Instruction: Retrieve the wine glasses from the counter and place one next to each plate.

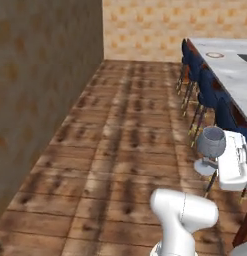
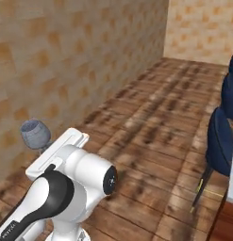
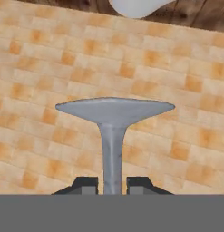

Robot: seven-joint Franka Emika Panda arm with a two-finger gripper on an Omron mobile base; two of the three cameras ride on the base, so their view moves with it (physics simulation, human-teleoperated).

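The gripper [image 3: 112,185] pinches the thin stem of a wine glass [image 1: 211,142], one dark tip on each side. The glass sits up in the air over the wood floor [image 1: 120,130]. Blue stools [image 1: 215,102] line the marble island [image 1: 230,70], where a plate [image 1: 215,55] sits.

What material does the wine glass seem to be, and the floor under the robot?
Wine glass: probably smoky grey glass, smooth; the floor doesn't show through its bowl. Floor: looks like brown wooden planks, with visible plank seams and dark knots.
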